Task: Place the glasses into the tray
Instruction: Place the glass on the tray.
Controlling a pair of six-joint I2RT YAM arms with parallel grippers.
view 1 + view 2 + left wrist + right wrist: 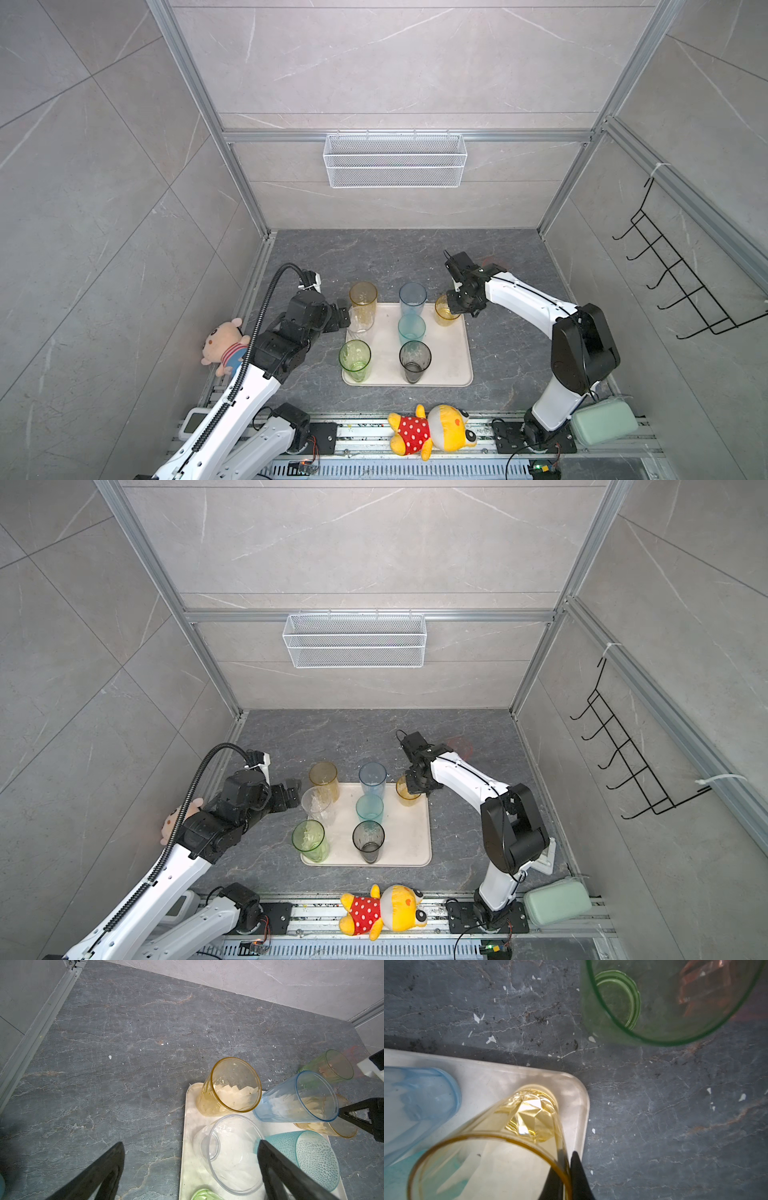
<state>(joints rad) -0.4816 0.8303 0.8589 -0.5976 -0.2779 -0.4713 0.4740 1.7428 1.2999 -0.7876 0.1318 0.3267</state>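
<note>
as right gripper [567,1160] pinches yellow glass [529,1118], tray [488,1076] underneath

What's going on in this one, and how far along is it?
The right gripper pinches the rim of the yellow glass, whose base sits on the far corner of the tray. The left gripper is open and empty beside the clear glass. Six other glasses, the clear one included, stand on the tray. A green glass and a pink glass wait on the tabletop beyond it.
</note>
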